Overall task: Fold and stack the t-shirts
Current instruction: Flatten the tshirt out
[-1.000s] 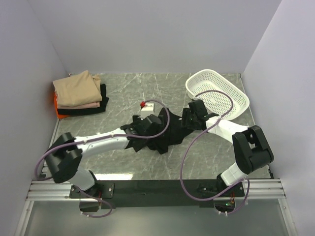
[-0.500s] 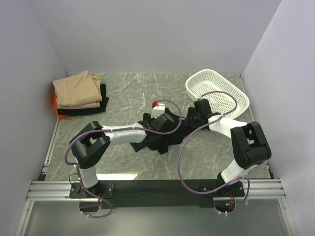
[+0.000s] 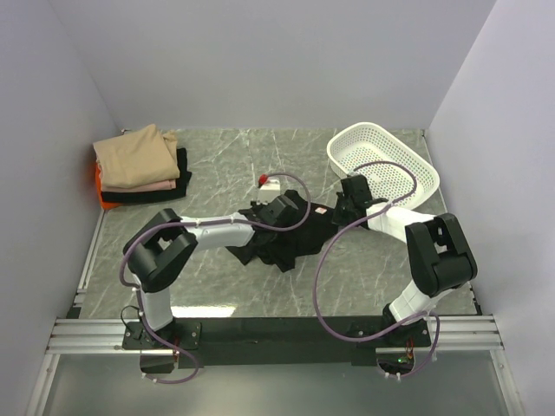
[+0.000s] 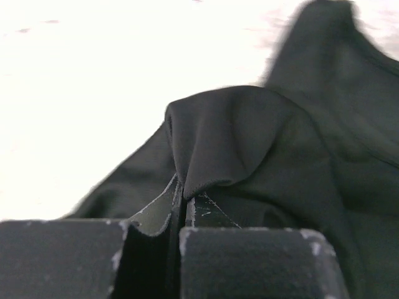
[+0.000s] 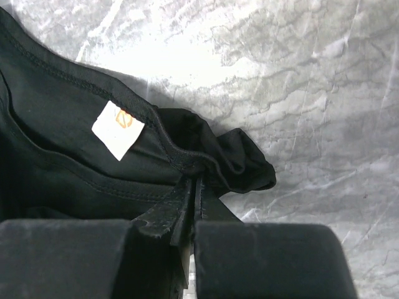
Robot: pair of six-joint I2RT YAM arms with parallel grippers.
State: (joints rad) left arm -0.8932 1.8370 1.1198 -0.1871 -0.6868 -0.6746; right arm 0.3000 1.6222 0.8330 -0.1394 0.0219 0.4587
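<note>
A crumpled black t-shirt lies mid-table between both arms. My left gripper is shut on a fold of its cloth, the fabric pinched between the pads. My right gripper is shut on the shirt's collar edge, close to the small pale neck label. A stack of folded t-shirts, tan on top over pale pink, black and orange, sits at the far left.
A white perforated basket stands at the back right, just behind the right gripper. Grey walls close in the marble table on three sides. The arm bases sit on a rail at the near edge.
Both grippers went from open to shut on the black shirt. The left arm came down onto the cloth; the right gripper barely moved.
</note>
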